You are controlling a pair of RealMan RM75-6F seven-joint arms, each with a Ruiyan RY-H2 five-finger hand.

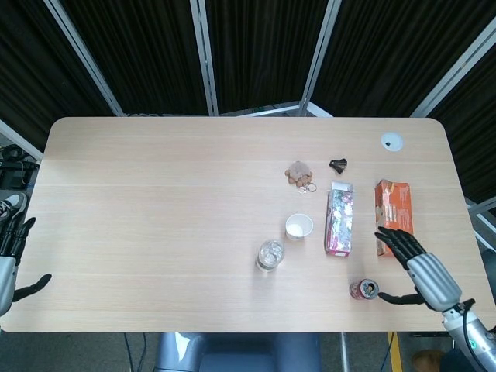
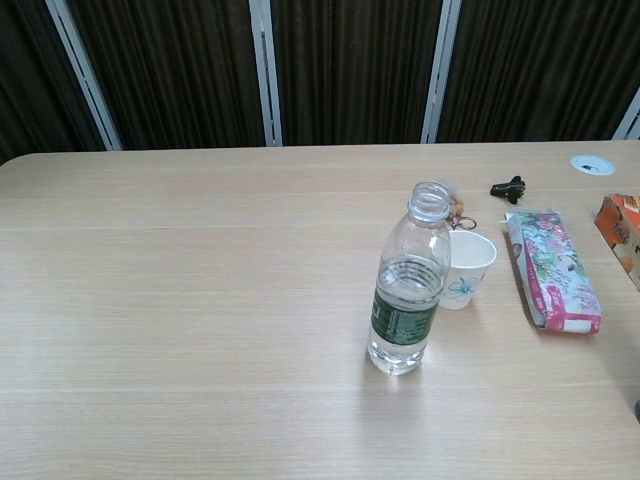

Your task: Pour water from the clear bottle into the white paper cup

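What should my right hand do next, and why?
Probably carry the right hand left, past the can, toward the bottle. The bottle stands upright and uncapped, untouched, with the cup just behind it. The right hand is open, beside the can, and far nearer than the left hand at the table's opposite edge.
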